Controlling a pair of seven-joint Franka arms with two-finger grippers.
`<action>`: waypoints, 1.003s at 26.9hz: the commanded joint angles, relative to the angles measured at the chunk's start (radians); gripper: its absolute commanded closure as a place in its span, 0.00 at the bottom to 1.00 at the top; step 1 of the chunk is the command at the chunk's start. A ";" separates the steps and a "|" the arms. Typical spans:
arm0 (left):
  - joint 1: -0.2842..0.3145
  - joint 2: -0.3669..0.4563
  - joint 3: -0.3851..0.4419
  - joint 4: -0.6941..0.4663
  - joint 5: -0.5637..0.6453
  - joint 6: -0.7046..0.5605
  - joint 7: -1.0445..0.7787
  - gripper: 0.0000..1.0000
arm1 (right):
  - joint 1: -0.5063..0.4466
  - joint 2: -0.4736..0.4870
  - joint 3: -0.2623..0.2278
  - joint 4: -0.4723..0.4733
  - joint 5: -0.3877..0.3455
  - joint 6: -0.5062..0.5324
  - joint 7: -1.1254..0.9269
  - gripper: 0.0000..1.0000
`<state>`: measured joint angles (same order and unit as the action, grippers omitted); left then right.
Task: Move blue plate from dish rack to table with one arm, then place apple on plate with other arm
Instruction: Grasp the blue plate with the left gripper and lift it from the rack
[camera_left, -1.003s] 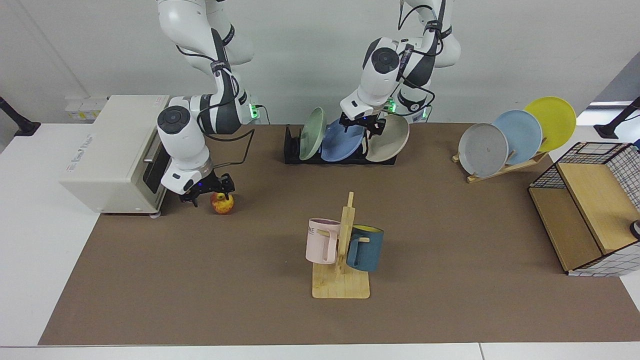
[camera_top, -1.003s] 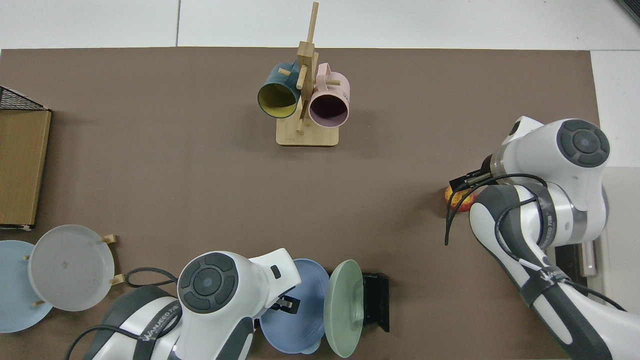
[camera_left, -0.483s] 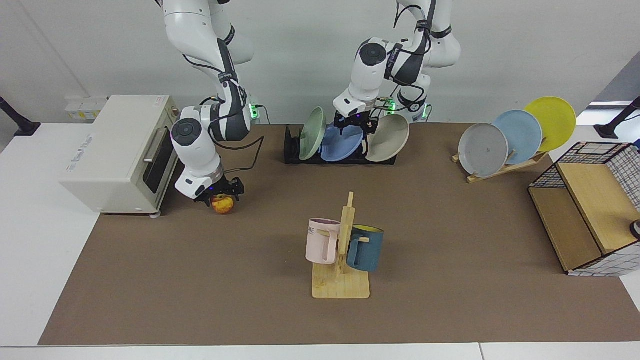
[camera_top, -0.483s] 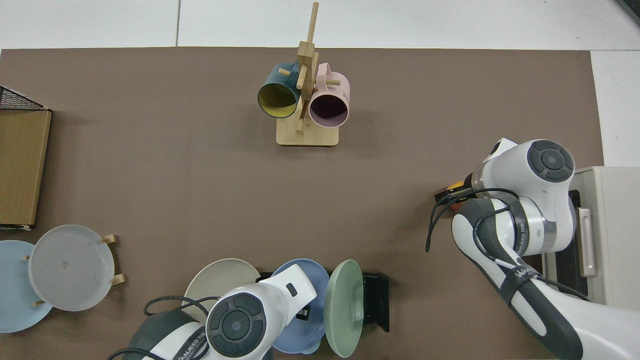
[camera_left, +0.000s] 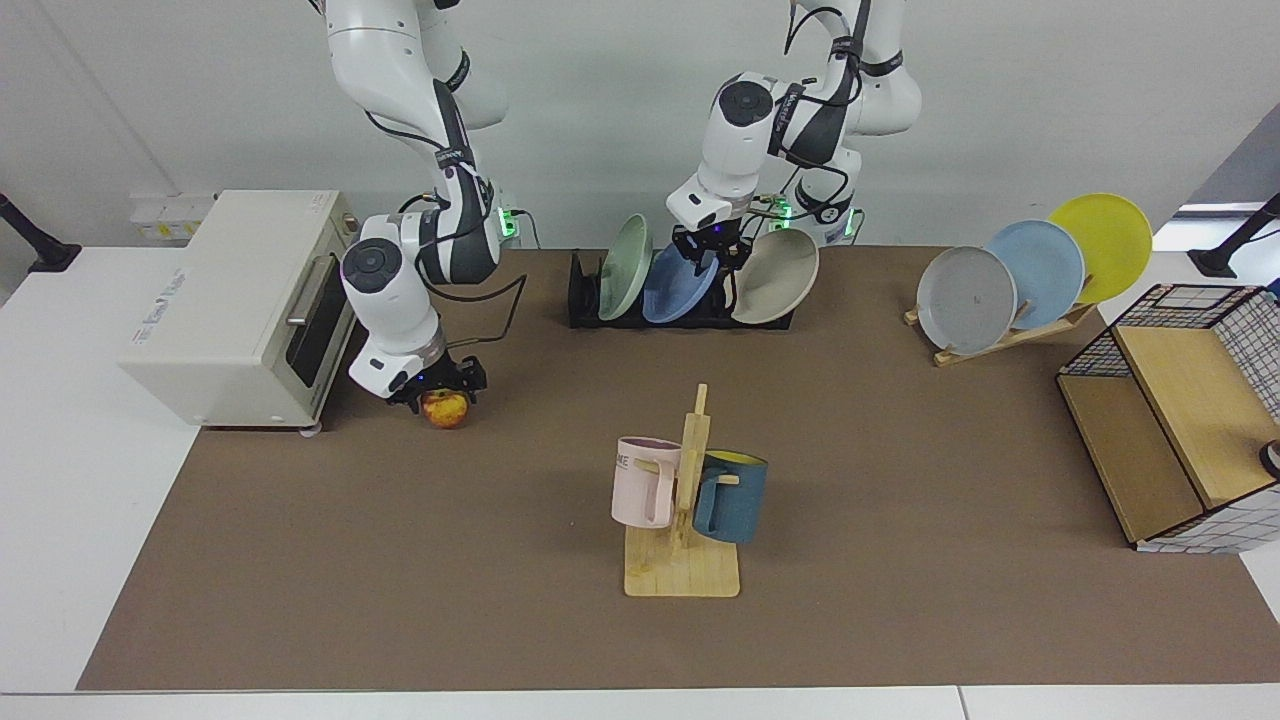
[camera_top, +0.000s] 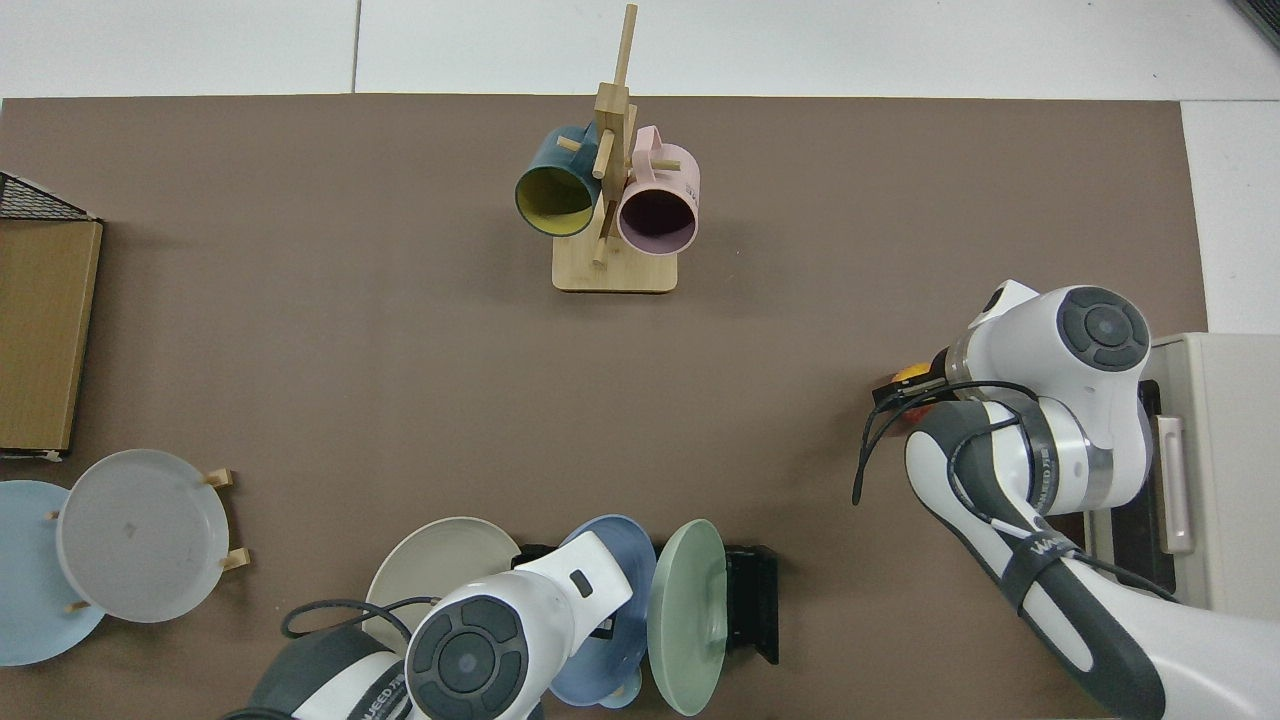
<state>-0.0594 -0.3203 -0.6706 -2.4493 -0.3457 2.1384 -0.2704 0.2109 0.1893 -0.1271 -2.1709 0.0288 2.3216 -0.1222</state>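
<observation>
Left gripper (camera_left: 712, 250) pinches round periwinkle-blue plate's (camera_left: 672, 290) rim in black slotted rack (camera_left: 583, 305); lift next. Right gripper (camera_left: 437, 385) straddles red-yellow apple (camera_left: 446, 408); closure unclear.

My worktop (camera_left: 900, 560) holds a dish rack (camera_left: 582, 300) at its back edge, a mug tree (camera_left: 683, 560) in the middle, an apple (camera_left: 446, 409) beside the toaster oven (camera_left: 235, 300).

From above, the left arm's white wrist covers much of the blue plate (camera_top: 622, 560) and its gripper entirely — the right arm likewise hides most of the apple (camera_top: 908, 377), and the pale blue plate (camera_top: 25, 590) is cut off.
</observation>
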 joint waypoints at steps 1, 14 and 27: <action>0.030 -0.022 0.002 0.019 0.008 -0.081 0.016 1.00 | -0.015 0.001 0.006 -0.018 0.011 0.036 -0.013 0.31; 0.030 0.130 0.192 0.320 0.013 -0.255 0.057 1.00 | 0.015 -0.016 0.006 0.100 0.022 -0.053 0.070 1.00; 0.050 0.362 0.301 0.406 -0.090 -0.023 0.181 1.00 | 0.010 -0.099 0.001 0.143 0.017 -0.169 0.088 1.00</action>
<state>-0.0276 -0.0712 -0.3840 -2.0743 -0.3676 2.0492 -0.1395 0.2243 0.1304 -0.1316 -2.0223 0.0350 2.2033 -0.0513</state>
